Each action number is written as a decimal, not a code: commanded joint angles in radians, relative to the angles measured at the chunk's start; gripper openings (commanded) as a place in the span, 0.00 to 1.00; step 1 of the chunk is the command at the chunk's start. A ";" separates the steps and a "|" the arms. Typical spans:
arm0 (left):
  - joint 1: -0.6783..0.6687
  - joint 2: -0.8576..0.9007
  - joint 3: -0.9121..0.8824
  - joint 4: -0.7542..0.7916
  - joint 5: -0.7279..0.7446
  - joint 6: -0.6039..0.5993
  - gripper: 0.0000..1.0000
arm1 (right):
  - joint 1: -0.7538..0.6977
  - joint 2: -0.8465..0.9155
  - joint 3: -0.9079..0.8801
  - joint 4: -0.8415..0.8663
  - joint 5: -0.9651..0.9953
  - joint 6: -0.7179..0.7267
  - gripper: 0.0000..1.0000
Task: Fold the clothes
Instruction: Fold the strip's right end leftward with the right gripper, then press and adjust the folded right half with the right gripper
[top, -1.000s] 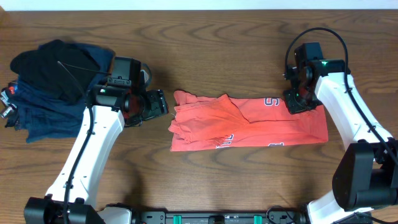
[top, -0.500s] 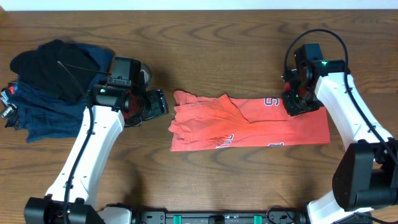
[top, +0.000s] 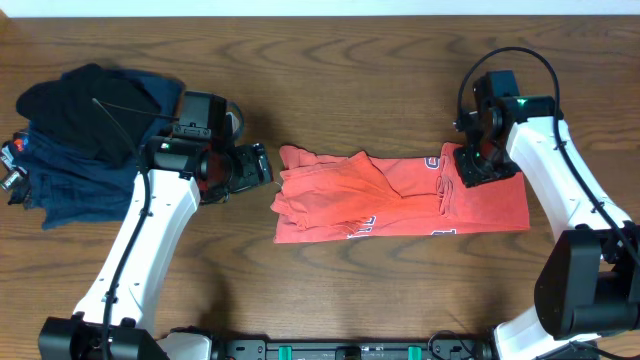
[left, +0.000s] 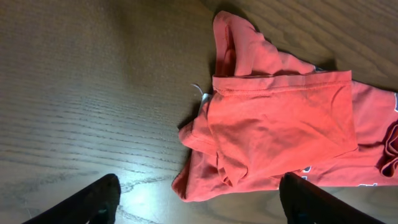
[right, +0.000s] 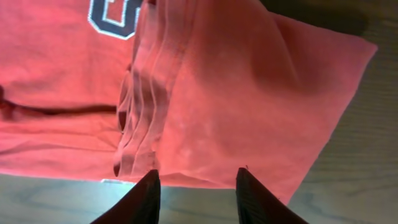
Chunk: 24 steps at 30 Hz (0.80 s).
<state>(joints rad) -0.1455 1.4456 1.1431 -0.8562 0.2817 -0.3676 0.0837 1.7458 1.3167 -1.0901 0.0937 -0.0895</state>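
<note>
T-shirt mid-table, garment pile far left

The T-shirt (top: 400, 205) lies lengthwise left to right across the middle of the table (top: 350, 300), bunched at its left end. A pile of folded garments (top: 80, 165) sits at the table's far left, well apart from it. The left fingers (top: 256, 166) stand between the two, just beside the shirt's left edge, and the right fingers (top: 468, 168) are over its right rear part.
</note>
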 joint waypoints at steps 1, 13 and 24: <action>0.005 0.008 -0.021 0.002 -0.006 0.018 0.85 | 0.010 0.007 -0.041 0.032 0.030 0.087 0.38; 0.005 0.055 -0.023 0.005 -0.005 0.018 0.85 | 0.065 0.007 -0.217 0.211 -0.076 0.126 0.55; 0.005 0.055 -0.023 0.003 -0.006 0.018 0.85 | 0.081 0.007 -0.301 0.306 -0.071 0.209 0.41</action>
<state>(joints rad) -0.1455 1.4952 1.1355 -0.8524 0.2817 -0.3653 0.1482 1.7462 1.0348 -0.7906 0.0219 0.0795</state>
